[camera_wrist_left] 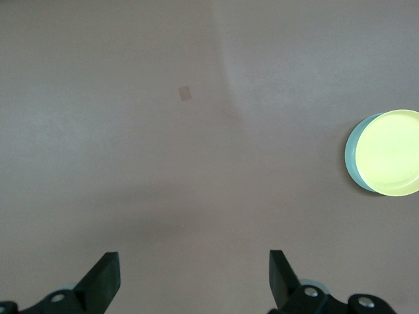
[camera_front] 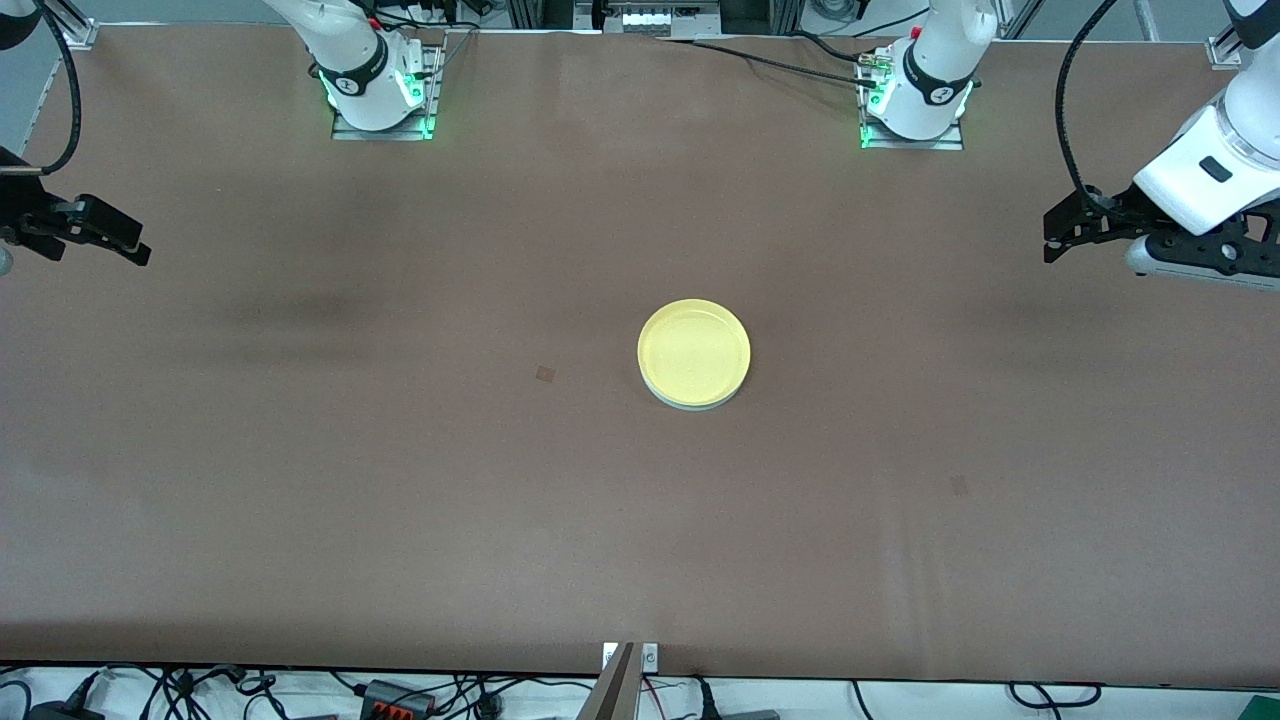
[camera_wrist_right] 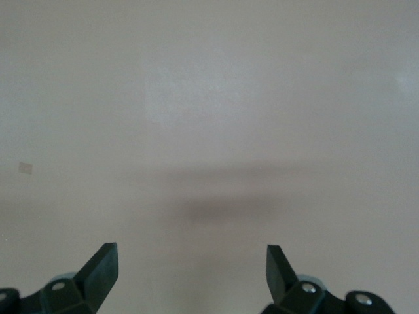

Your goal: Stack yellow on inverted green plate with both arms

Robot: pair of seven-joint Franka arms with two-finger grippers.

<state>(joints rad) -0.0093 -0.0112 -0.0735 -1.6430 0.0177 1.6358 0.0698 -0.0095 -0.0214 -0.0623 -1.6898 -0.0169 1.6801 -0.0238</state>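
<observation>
Round glossy yellow plate (low-rimmed) atop pale green plate.

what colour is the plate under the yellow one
Pale mint green plate, under the yellow plate; left wrist view shows it best.

The setting was a robotics laboratory. Two arm bases were bolted to metal plates on a brown-covered table, aluminium framing stood above the bases, and loose cables ran below the table's near edge.
</observation>
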